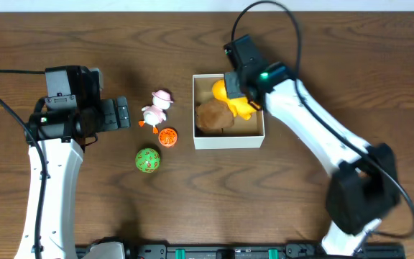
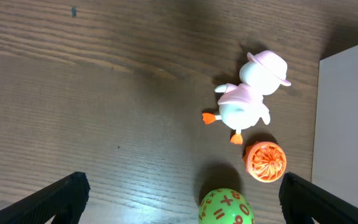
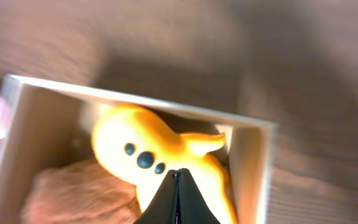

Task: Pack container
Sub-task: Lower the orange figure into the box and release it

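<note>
The container (image 1: 228, 139) is a small square box with white walls, right of centre. Inside lie a yellow toy (image 1: 246, 108) and a brown plush toy (image 1: 214, 117). My right gripper (image 1: 238, 90) is shut with nothing between its jaws, just above the yellow toy (image 3: 135, 146) inside the container (image 3: 135, 99), with the brown toy (image 3: 73, 193) beside it. My left gripper (image 1: 118, 114) is open and empty, left of a pink duck (image 1: 155, 109), an orange ball (image 1: 167, 136) and a green number ball (image 1: 147, 160). The left wrist view shows the duck (image 2: 247, 99), the orange ball (image 2: 266, 160) and the green ball (image 2: 226, 208) ahead of the open jaws (image 2: 182, 190).
The three loose toys lie close together just left of the container, whose white wall (image 2: 347, 124) shows at the right edge of the left wrist view. The right arm reaches over the table's right half. Black cables trail at the back.
</note>
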`<action>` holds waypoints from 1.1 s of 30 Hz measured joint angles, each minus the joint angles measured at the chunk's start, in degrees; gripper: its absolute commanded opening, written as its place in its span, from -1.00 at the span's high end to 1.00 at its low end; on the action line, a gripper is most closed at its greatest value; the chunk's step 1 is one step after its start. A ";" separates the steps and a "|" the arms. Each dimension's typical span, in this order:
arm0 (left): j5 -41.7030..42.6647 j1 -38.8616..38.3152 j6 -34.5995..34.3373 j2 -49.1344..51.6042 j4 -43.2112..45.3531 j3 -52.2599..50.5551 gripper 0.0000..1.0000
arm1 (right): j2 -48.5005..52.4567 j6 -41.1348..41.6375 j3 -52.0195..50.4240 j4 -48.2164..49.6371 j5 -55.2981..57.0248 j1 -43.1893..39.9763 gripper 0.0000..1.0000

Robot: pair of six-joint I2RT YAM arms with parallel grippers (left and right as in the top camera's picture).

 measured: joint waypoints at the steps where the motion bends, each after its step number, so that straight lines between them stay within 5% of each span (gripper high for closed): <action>1: 0.00 0.00 0.00 0.00 0.00 0.00 -0.96 | -1.66 -0.07 0.02 0.11 -0.07 0.04 0.98; 28: 0.00 0.00 0.00 0.00 0.00 0.00 -0.96 | 9.20 -1.22 -0.24 0.94 -2.34 2.29 0.97; 33: 0.00 0.00 0.00 0.00 0.00 0.00 -0.96 | 4.70 -2.19 -0.24 -1.95 -1.07 2.27 0.79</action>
